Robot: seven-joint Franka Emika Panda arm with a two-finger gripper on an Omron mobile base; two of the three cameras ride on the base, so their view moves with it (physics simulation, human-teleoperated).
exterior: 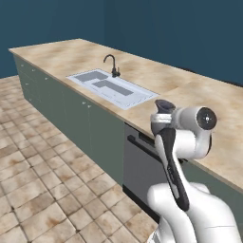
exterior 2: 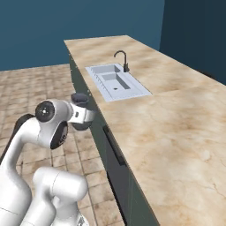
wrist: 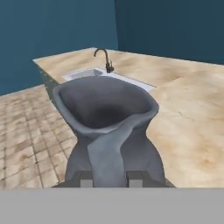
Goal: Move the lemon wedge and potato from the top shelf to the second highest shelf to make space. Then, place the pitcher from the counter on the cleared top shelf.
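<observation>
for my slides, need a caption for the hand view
Shut tool gripping the dark pitcher, with counter and sink beyond.

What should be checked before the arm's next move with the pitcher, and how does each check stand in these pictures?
1. Pitcher in the gripper: ok, the jaws are shut on its handle side in the hand view.
2. Pitcher off the counter: ok, in the right base view it hangs beside the counter's front edge, over the floor.
3. Pitcher upright: ok, its open mouth faces up.
4. Pitcher empty: ok, nothing shows inside its mouth.
5. Clear of the sink and faucet: ok, both lie farther along the counter.
6. Top shelf cleared: cannot tell, no fridge in these pictures.
</observation>
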